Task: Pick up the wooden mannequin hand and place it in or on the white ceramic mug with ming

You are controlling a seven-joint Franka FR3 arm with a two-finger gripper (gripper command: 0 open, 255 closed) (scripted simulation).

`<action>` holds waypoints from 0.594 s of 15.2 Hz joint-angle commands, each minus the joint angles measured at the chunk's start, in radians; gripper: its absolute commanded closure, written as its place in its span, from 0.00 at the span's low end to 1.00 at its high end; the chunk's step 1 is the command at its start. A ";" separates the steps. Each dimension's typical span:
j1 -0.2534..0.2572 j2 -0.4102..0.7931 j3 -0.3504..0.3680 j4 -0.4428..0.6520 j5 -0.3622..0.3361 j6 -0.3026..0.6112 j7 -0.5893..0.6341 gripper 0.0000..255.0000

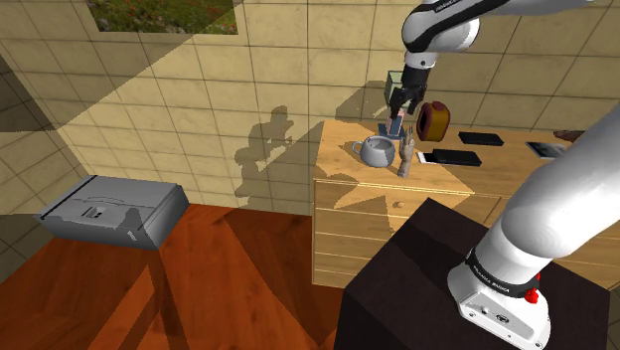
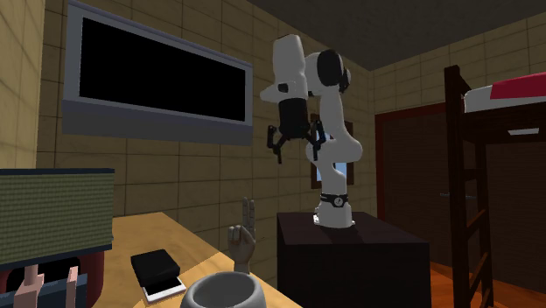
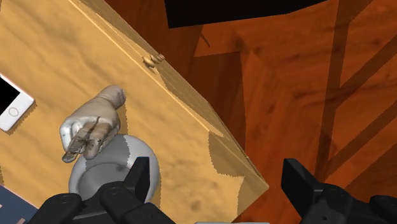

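The mannequin hand (image 1: 405,157) stands upright, fingers up, on the wooden dresser top (image 1: 497,174), just beside a pale grey-white mug (image 1: 376,151). My gripper (image 1: 395,117) hangs open in the air well above them, holding nothing. In the wrist view the hand (image 3: 92,127) looks greyish tan and sits close against the mug (image 3: 114,168), both off to the side of one open finger (image 3: 141,179); between the fingers lie the dresser's edge and the floor. In the second exterior view the hand (image 2: 242,238) rises behind the mug (image 2: 226,293), and the gripper (image 2: 293,150) is high above.
Several phones lie on the dresser, among them a black one (image 1: 449,156) next to the hand and a white one (image 3: 13,102). A brown rounded object (image 1: 432,119) and a green woven box (image 1: 397,85) stand at the back. A grey case (image 1: 114,211) lies on the wooden floor.
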 commanded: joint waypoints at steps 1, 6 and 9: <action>-0.007 0.076 -0.032 0.028 0.033 0.034 -0.050 0.00; -0.041 0.267 -0.084 0.125 0.144 0.080 -0.174 0.00; -0.078 0.387 -0.094 0.198 0.220 0.092 -0.247 0.00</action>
